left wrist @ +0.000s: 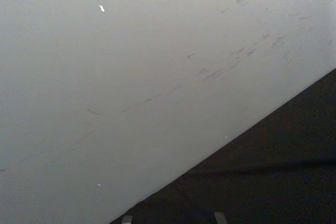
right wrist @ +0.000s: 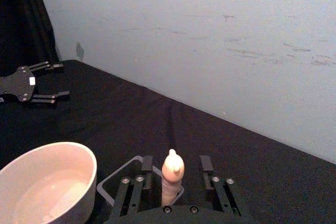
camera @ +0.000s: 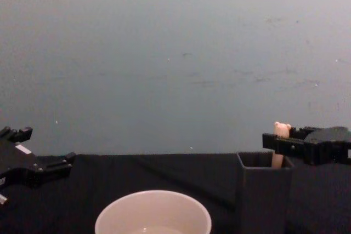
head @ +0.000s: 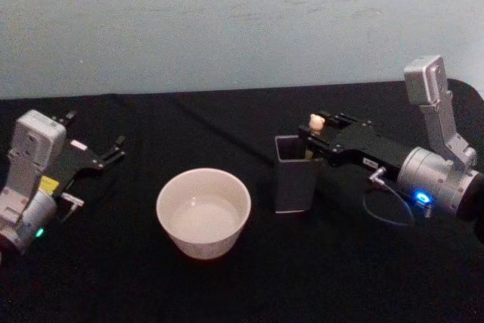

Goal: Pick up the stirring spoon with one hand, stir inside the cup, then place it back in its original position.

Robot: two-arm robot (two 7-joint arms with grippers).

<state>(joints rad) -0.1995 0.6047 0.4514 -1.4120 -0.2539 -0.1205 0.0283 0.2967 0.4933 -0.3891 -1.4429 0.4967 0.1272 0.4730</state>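
The stirring spoon [head: 317,121] stands upright in the dark grey square holder [head: 295,175], its original position, with the bear-head top [camera: 282,130] poking above the rim. My right gripper [right wrist: 176,160] is open around the beige handle [right wrist: 172,178], a gap on each side of it. In the head view the right gripper [head: 316,132] reaches in from the right at the holder's top. The cream-white cup [head: 203,213] sits left of the holder with a little liquid inside. My left gripper [head: 94,131] rests open at the far left, away from the cup.
A black cloth covers the table [head: 227,119], which ends at a pale wall [head: 242,20] behind. A cable loops under the right wrist [head: 386,206]. Open cloth lies between the cup and the left arm and in front of the cup.
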